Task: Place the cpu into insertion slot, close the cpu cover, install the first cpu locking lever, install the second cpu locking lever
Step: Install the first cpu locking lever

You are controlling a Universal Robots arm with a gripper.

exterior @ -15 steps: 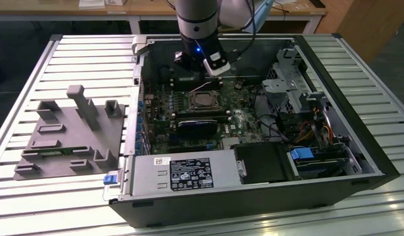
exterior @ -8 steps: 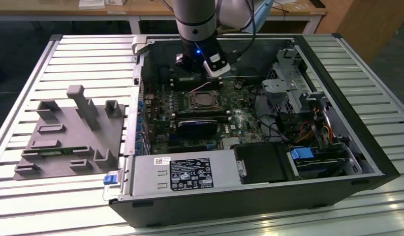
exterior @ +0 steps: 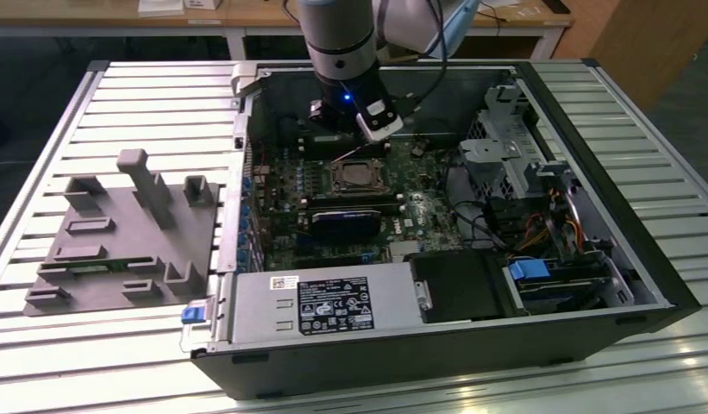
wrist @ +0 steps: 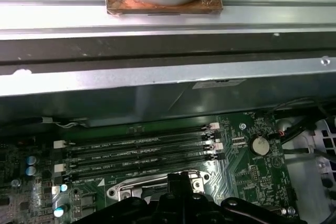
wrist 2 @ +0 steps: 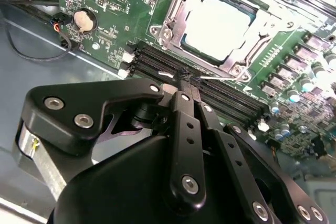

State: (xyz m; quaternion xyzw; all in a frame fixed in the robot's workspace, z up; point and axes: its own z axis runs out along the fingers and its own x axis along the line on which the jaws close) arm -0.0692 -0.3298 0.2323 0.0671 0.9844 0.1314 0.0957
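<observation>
Starting with the exterior view, saw the gripper (exterior: 371, 136) hanging inside the open computer case (exterior: 584, 129), just beyond the insertion slot (exterior: 334, 177) on the green motherboard (exterior: 429, 211). Saw the cpu (exterior: 356, 175) seated silver-topped in that slot. Noted a grey moulded fixture (exterior: 123, 233) on the slatted table (exterior: 158, 95) at the exterior view's left, well apart from the case. Turning to the second wrist view, found the black fingers (wrist 2: 181, 129) pressed together, tips meeting with no gap, above the long black memory slots (wrist 2: 157, 59) just beside the socket. Made out the cpu cover (wrist 2: 237, 60) lying flat around the chip and framing its metal top. Spotted a thin metal lever (wrist 2: 215, 78) running along the socket's edge from right at the fingertips. Could not tell whether pinched or merely touched. Moving to the first wrist view, saw the same closed tips over the socket's silver rim, with the memory slots beyond and a round coin battery (wrist: 258, 145) off to one side.
</observation>
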